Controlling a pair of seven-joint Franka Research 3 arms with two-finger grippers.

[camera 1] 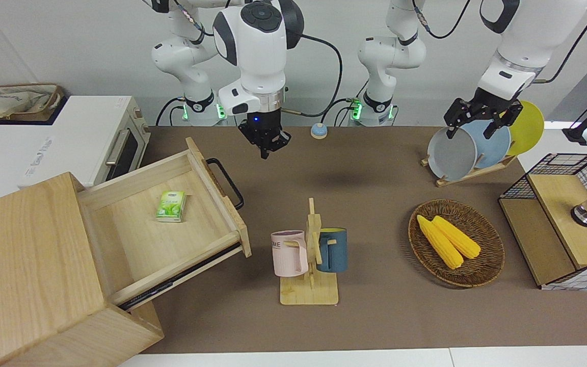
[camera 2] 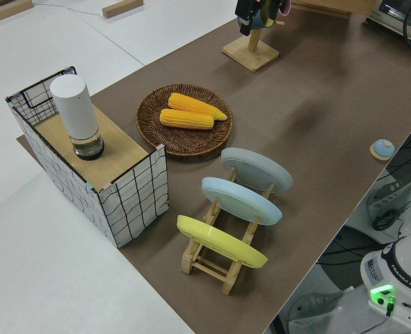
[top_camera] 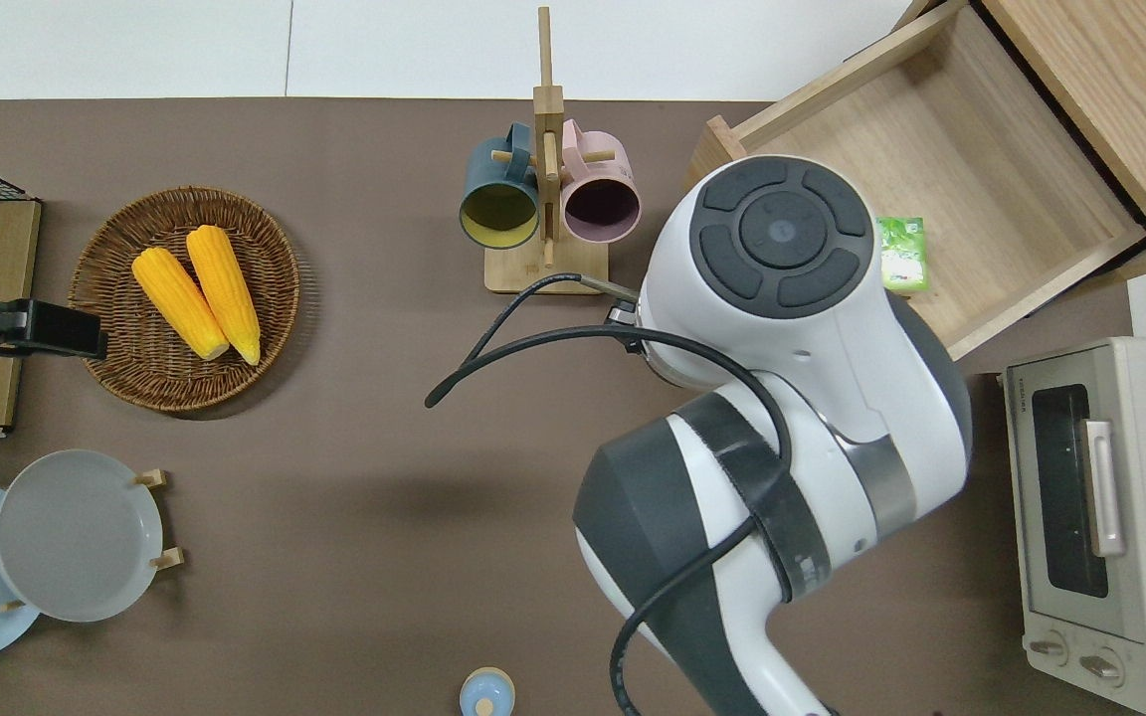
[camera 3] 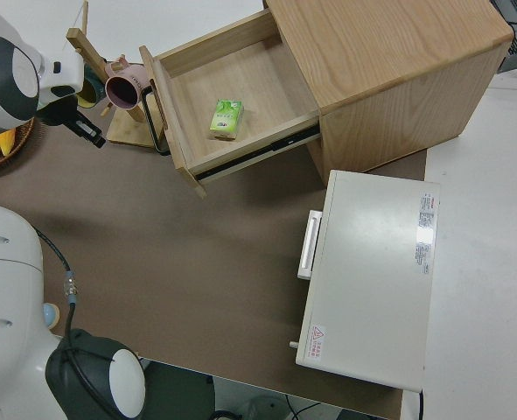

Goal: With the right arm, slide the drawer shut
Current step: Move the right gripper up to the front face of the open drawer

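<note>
Right tool [camera 1: 265, 149]: up in the air, pointing down, off the handle end of the drawer; fingers look pinched narrow w/ nothing between them.
Right arm [top_camera: 782, 328]: big white wrist housing fills the overhead view, covering the drawer's front panel & handle there.
Drawer [camera 1: 166, 229]: pulled well out of the cabinet [camera 1: 28, 275], set at an angle on the worktop [camera 1: 375, 316], at the right arm's end.
Handle [camera 1: 226, 181]: black bar on the front panel, clear of the tool, no contact.
Inside drawer: small green packet [camera 1: 171, 206] lying flat on the tray floor, nothing else in there.
Toaster oven [top_camera: 1100, 517]: white, nearer the robots than the cabinet, just beside it.
Mug rack [camera 1: 310, 260]: wooden stand mid-worktop, pink mug [camera 1: 288, 253] & blue mug [camera 1: 332, 250] hanging either side.
Basket [camera 1: 487, 270]: wicker, two corn cobs [camera 1: 447, 241] in it, toward the left arm's end.
Plate rack [camera 2: 222, 261]: grey, blue, yellow plates standing on edge.
Left tool [camera 1: 482, 118]: parked, fingers spread wide.
</note>
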